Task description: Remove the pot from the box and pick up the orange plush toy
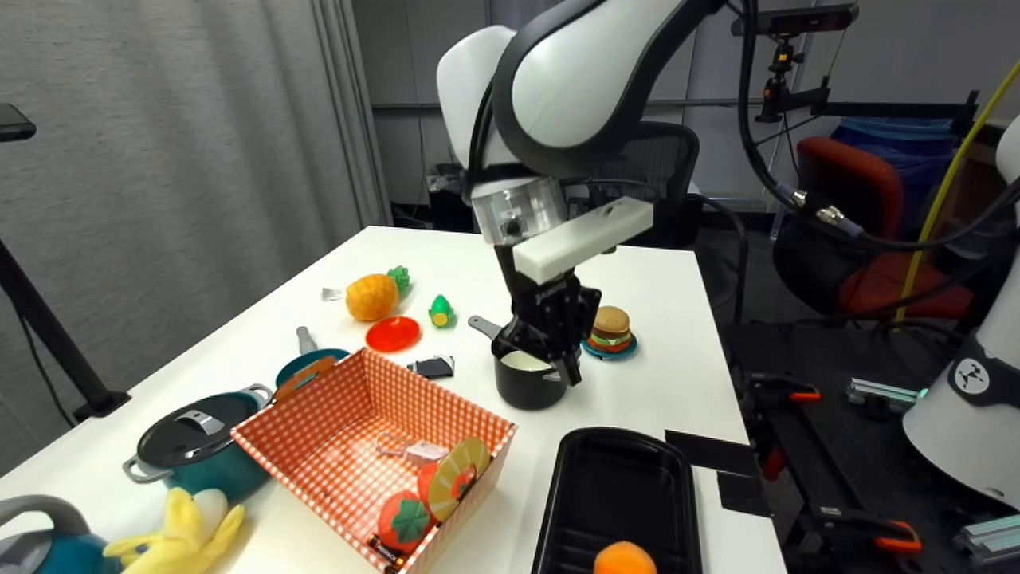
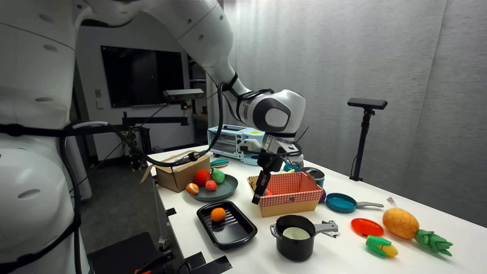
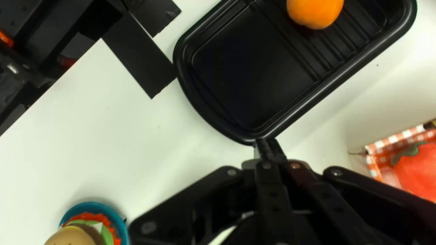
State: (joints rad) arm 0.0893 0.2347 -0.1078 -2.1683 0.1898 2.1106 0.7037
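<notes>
The toy orange [image 3: 315, 12] lies in the black roasting tray [image 3: 248, 68], between twelve and one o'clock from the closed, empty gripper [image 3: 269, 147] in the wrist view; the near rim [image 3: 218, 119] likely needs clearing. The gingham box [image 3: 393, 139] sits at three, the saucepan [image 2: 295, 247] outside it, at its six in an exterior view.

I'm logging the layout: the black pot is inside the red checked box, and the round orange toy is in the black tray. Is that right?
No: the black pot stands on the table beside the red checked box, not inside it, as both exterior views show. The round orange toy is in the black tray.
</notes>
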